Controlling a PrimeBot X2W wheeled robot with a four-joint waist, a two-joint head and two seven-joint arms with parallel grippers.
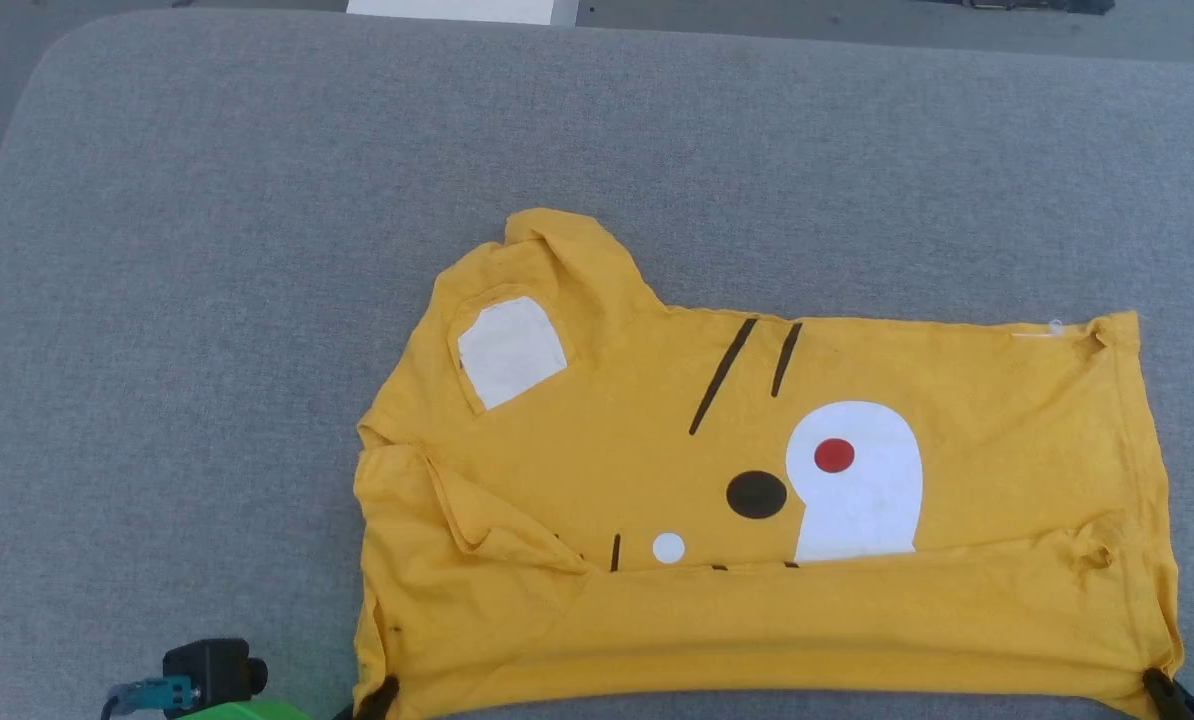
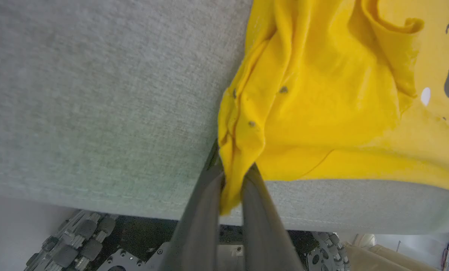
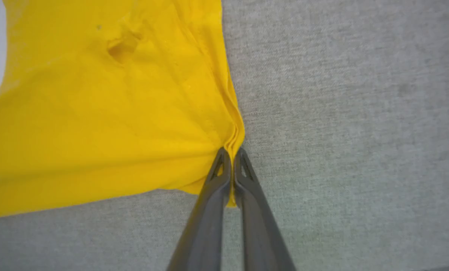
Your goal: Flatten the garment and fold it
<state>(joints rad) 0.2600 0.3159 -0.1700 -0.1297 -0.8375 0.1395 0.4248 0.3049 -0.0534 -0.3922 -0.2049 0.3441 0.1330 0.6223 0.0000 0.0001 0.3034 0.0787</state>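
The garment [image 1: 757, 500], a mustard-yellow T-shirt with white patches, a red dot, a black oval and black stripes, lies on the grey table [image 1: 257, 300]; its near part is folded up over the print. My left gripper [image 1: 382, 695] is shut on the garment's near-left corner [image 2: 232, 177] at the table's front edge. At the near-right corner [image 3: 234, 150] my right gripper [image 1: 1162, 690] is shut on the bunched cloth, as my right wrist view [image 3: 231, 158] shows. A sleeve [image 1: 557, 270] sticks out at the far left.
The grey padded table's front edge [image 2: 360, 203] runs just under the garment's near hem. Wide free surface lies to the left and beyond the shirt. A dark and green part of the robot [image 1: 207, 680] shows at the lower left. Wheels [image 2: 78, 233] stand below the table edge.
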